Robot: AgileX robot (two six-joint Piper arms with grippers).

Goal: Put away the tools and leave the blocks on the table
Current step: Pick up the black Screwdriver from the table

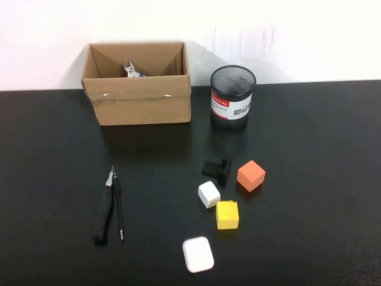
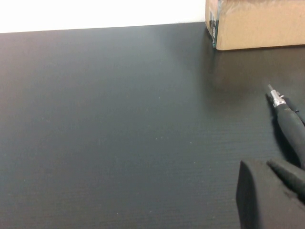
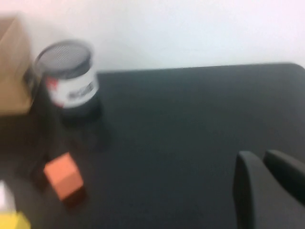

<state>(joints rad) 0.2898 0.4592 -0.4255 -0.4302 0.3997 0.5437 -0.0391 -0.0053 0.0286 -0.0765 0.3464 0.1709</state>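
Neither arm shows in the high view. The left gripper (image 2: 271, 191) appears only as dark finger parts cut off at the frame corner of the left wrist view; can't tell if its jaws are apart or together. Same for the right gripper (image 3: 267, 191) in the right wrist view: 2 dark finger shapes at the frame edge, state can't be told.

Left to right across the black table (image 1: 53, 149): the slim black-handled pliers (image 1: 105, 208) and the thin black driver (image 1: 119, 208) lie side by side, touching or nearly so, on the left half toward the near edge, tips pointing to the far edge. In the left wrist view the pliers' tip sits well away from the left gripper's fingers, not held.

The cardboard box (image 1: 143, 104) stands at the far edge, left of centre. Inside, only the metal jaws and a bit of blue handle of the cutters (image 1: 132, 70) show; the rest is hidden by the box wall.

A flat white rounded case (image 1: 198, 254) lies near the near edge, centre. Then the white block (image 1: 209, 194), yellow block (image 1: 227, 215), a small black clip piece (image 1: 216, 169) and the orange block (image 1: 250, 175), clustered near centre. The yellow block lies just beside the white one. A black mesh cup (image 1: 233, 96) stands right of the box; its contents can't be made out.

The right wrist view is blurred; the orange block lies well apart from the right gripper.
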